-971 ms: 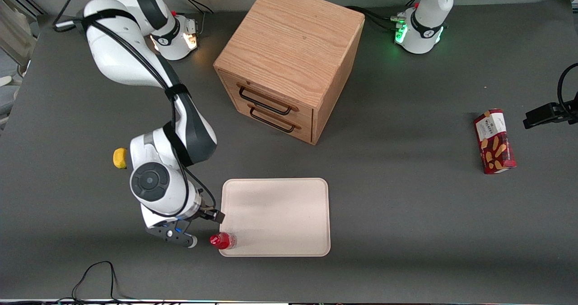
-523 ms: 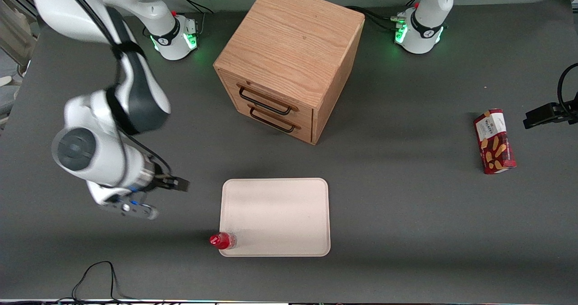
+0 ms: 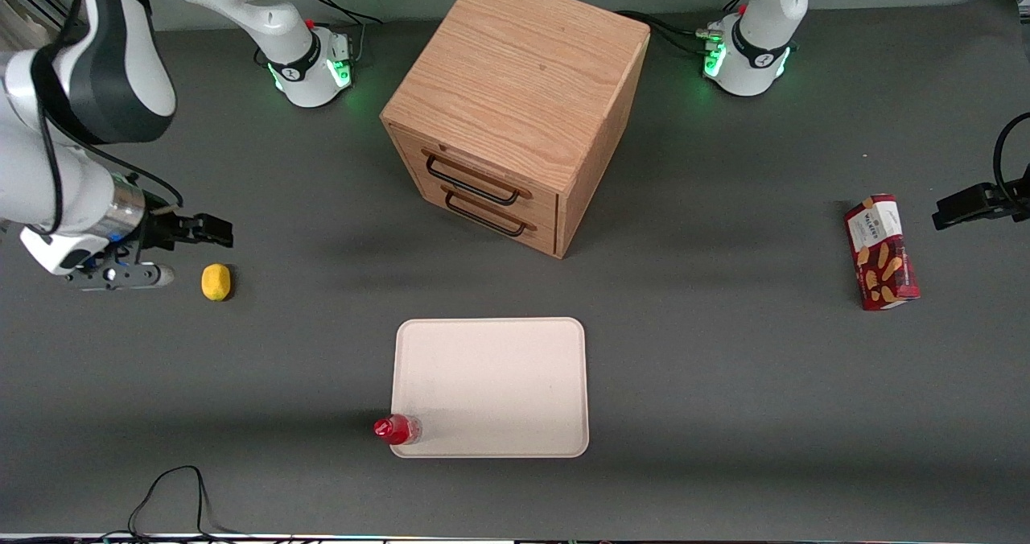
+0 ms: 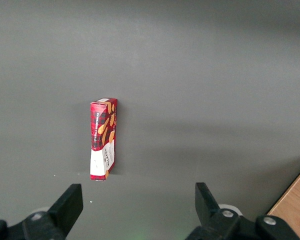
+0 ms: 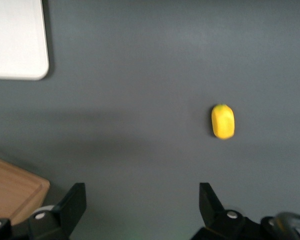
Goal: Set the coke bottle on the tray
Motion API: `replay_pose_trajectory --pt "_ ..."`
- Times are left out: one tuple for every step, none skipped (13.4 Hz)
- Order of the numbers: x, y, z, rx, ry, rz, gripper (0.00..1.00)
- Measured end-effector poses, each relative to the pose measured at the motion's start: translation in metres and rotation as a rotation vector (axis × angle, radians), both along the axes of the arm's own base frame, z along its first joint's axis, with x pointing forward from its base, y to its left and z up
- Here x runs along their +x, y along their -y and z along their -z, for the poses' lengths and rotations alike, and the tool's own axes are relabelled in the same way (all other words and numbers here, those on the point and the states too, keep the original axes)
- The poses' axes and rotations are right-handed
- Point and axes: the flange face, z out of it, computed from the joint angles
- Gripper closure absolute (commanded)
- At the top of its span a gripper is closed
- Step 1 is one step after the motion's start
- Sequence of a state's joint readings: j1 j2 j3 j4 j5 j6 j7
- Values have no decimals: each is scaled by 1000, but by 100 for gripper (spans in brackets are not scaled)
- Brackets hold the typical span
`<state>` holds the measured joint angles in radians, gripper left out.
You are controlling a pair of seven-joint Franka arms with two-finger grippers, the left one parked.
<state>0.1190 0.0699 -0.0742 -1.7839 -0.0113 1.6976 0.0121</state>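
Observation:
The small red coke bottle stands upright at the corner of the cream tray that is nearest the front camera and toward the working arm's end. It overlaps the tray's rim, and nothing holds it. My right gripper is open and empty. It hangs high above the table, far from the bottle toward the working arm's end, just farther from the front camera than a yellow lemon. In the right wrist view the gripper is wide apart over bare table, with one tray corner showing. The bottle is out of that view.
The lemon lies on the dark table. A wooden two-drawer cabinet stands farther from the front camera than the tray; its corner shows in the right wrist view. A red biscuit box lies toward the parked arm's end and shows in the left wrist view.
The right arm has risen and swung away from the bottle toward its own end of the table, uncovering the lemon. The bottle has stayed at the tray corner.

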Motion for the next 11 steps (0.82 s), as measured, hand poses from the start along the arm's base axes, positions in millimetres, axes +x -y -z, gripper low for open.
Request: replay_pose_trajectory --pt "-6 5 -8 2 -12 -5 0" --pt "-10 9 -17 4 -17 -3 0" --pt "-14 13 -27 6 -23 1 0" --pt "-17 17 -38 6 -29 6 0" --pt "-19 20 -48 7 -33 12 0" --pt "-20 24 -55 7 -32 16 0" --pt "-20 27 -60 9 -29 11 0" --pt "-20 27 -63 12 -32 -3 0" --pt "-21 29 -66 15 -40 -8 0" --pt "-23 33 -70 20 -47 -7 0" --pt "-24 36 -75 28 -49 -6 0"
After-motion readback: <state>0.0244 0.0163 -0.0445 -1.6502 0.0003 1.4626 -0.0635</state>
